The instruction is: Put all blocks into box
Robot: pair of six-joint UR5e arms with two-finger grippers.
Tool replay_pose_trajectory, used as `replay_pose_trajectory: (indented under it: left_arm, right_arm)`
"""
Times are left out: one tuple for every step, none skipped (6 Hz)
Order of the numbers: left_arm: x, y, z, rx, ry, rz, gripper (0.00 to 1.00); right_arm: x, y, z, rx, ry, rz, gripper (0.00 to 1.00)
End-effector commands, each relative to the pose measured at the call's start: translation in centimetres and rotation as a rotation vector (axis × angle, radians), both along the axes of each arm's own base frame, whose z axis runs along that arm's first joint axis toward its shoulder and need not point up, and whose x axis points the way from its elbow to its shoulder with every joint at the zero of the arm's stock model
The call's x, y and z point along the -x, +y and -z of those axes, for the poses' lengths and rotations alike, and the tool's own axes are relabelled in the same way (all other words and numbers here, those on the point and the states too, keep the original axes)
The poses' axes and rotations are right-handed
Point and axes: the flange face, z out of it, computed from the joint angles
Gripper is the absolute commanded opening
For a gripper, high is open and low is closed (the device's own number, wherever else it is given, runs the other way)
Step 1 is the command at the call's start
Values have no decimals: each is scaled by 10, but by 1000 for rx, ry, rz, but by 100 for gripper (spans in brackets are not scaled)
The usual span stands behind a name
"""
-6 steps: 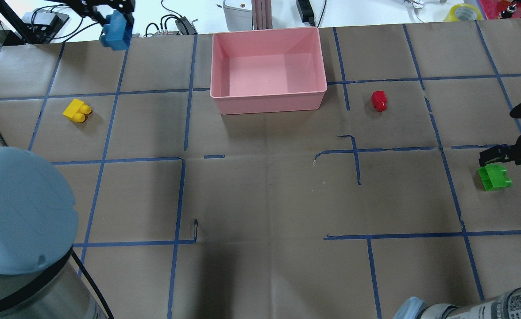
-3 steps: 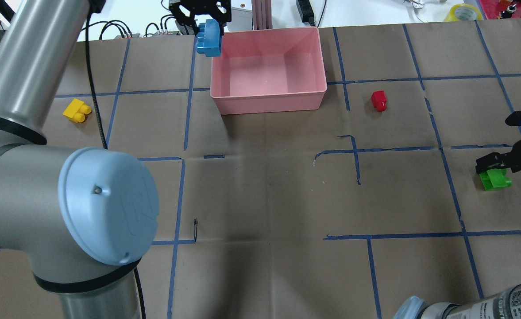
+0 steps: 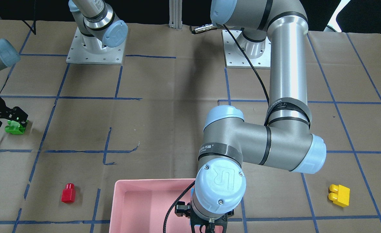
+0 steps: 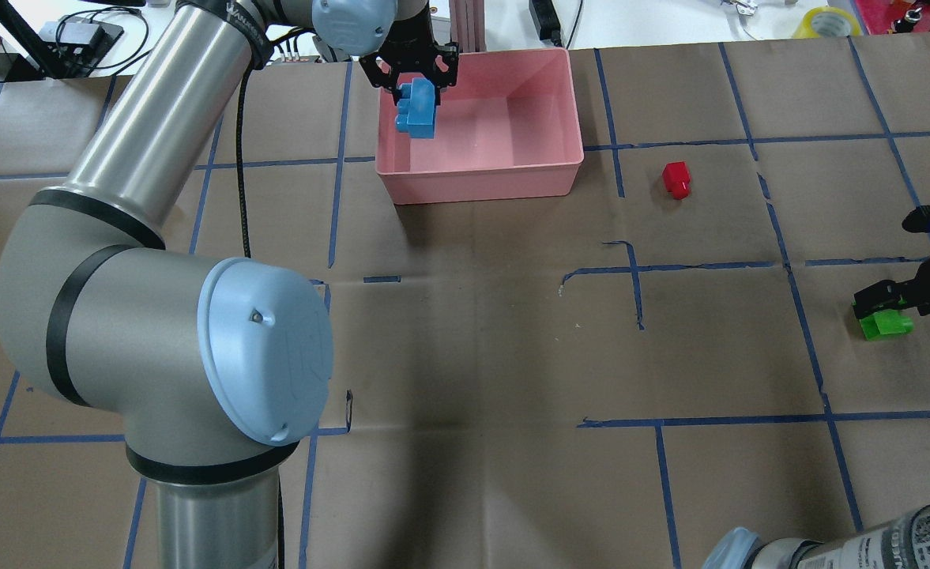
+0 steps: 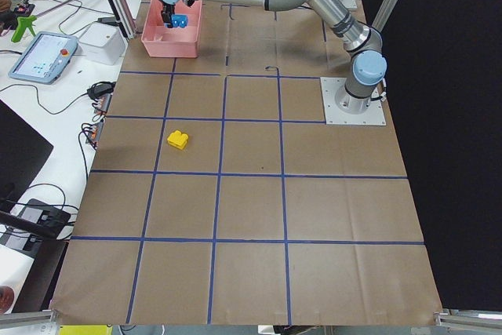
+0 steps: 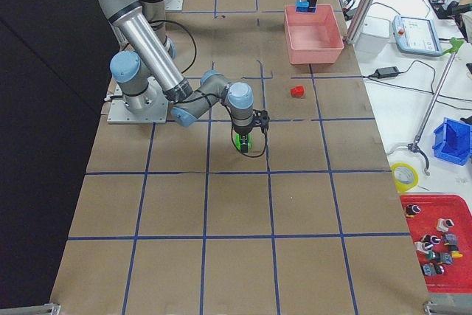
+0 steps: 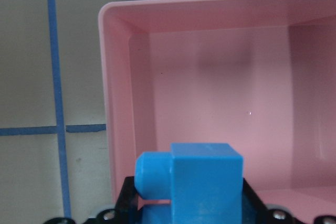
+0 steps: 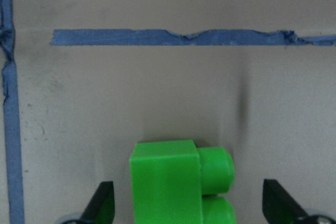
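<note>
My left gripper [image 4: 416, 77] is shut on the blue brick [image 4: 417, 112] and holds it over the left part of the pink box [image 4: 480, 186]; the left wrist view shows the brick [image 7: 194, 182] above the box's floor, near its wall [image 7: 118, 77]. My right gripper [image 4: 880, 303] is open, low over the green brick [image 4: 885, 325], with one finger [image 8: 102, 205] on each side of it [image 8: 170, 184]. The red brick [image 4: 676, 178] lies right of the box. The yellow brick [image 3: 340, 195] lies on my far left, hidden by my left arm in the overhead view.
The left arm's elbow [image 4: 263, 359] covers much of the table's left half in the overhead view. Blue tape lines [image 4: 638, 292] grid the brown paper. Cables and devices [image 4: 77, 35] lie beyond the back edge, and a tape roll [image 4: 828, 22] sits at the back right.
My left arm has swung right with the blue brick, from beyond the table's back left to over the box. My right gripper has come down closer around the green brick.
</note>
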Motion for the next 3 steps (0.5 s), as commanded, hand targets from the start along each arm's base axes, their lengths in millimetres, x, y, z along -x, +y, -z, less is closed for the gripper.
replay_pose_trajectory:
  left_arm:
    - [3,-8,8,44,15,-3,23]
    - [5,-10,7,66,26,-18,62]
    - [5,-10,-1,85,30,-35,99]
  right_arm:
    - [0,0,3,-6,0,-15,85]
    - [0,1,2,-11,-6,-23,47]
    - [-2,2,1,-39,-27,-43,23]
